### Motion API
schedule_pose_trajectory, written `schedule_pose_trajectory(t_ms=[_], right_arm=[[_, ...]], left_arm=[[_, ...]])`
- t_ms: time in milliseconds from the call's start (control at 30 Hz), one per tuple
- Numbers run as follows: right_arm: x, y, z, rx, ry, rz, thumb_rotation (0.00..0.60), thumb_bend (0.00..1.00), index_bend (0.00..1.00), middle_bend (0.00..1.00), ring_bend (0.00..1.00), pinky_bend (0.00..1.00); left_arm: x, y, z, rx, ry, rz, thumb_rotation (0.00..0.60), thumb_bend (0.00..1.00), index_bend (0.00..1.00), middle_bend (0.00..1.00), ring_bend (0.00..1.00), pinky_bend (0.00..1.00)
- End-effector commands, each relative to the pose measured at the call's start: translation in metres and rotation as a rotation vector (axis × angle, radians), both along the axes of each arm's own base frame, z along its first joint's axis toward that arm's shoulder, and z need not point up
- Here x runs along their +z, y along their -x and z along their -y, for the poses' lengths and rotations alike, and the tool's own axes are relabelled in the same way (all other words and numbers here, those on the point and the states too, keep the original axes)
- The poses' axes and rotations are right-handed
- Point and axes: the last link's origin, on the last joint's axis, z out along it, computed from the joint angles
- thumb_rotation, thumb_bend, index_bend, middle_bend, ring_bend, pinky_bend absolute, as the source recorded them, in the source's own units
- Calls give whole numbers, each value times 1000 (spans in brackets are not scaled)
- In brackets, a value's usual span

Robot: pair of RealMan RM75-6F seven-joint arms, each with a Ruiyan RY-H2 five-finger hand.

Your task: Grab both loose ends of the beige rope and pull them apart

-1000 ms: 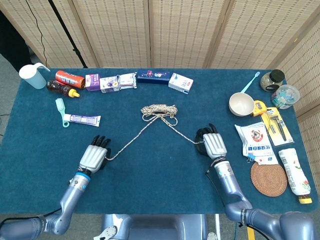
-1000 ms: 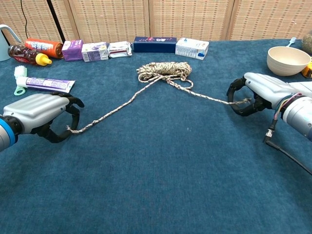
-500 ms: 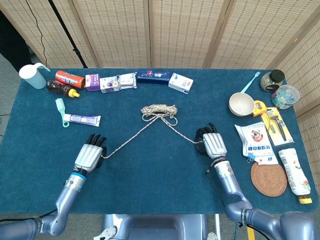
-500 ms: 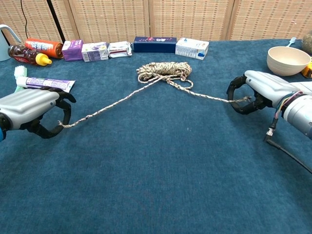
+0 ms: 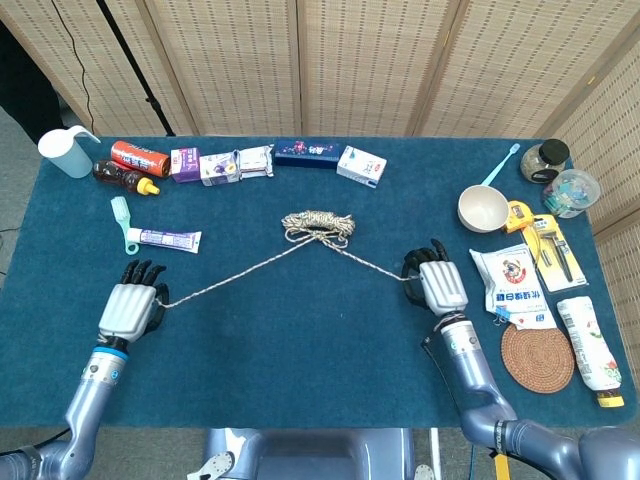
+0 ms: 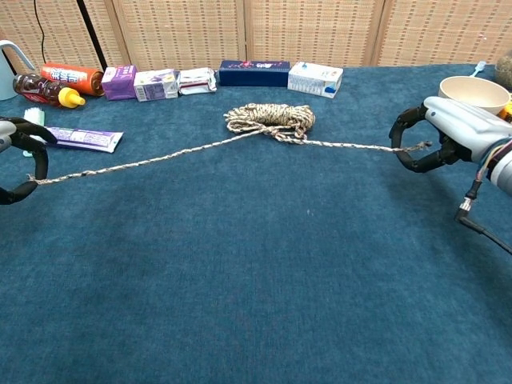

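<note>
Now your left hand (image 5: 129, 306) and right hand (image 5: 441, 284) each pinch an end of the beige rope (image 5: 318, 224), its coil lying between them, nearer the right.

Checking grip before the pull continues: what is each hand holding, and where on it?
Both hold the beige rope: left hand and right hand each pinch one loose end.

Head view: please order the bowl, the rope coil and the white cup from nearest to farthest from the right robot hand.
From the right robot hand:
1. Bowl, just beyond it, toward the table's right side.
2. Rope coil, at the table's middle, on the hand's left.
3. White cup, at the far left corner, clearly the farthest.
</note>
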Motion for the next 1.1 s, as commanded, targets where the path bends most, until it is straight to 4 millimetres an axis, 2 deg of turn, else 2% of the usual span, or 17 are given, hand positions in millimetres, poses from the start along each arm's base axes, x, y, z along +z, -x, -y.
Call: schedule_pose_trajectory(t_ms=[33,400,767,867,1100], right_arm=[[5,3,0,-6,14,-2,600,516,608,327,236,55],[33,24,2,-45,77,-26,600,516,608,327,236,55],[51,42,1,-88,114,-47,600,516,609,327,236,55],[63,54,0,-120,142,-56,600,516,609,327,236,55],[73,63,-2,-139,163,-66,600,516,609,327,236,55]], left_arm=[[9,7,2,12,-19,-1,600,490,634,186,70,0],[45,44,12,102,-100,-29,600,490,634,186,70,0],[71,71,16,183,-166,-49,600,490,634,186,70,0],[86,89,21,239,-203,-73,600,490,634,186,70,0],[100,106,28,297,-238,-86,600,489,634,186,70,0]])
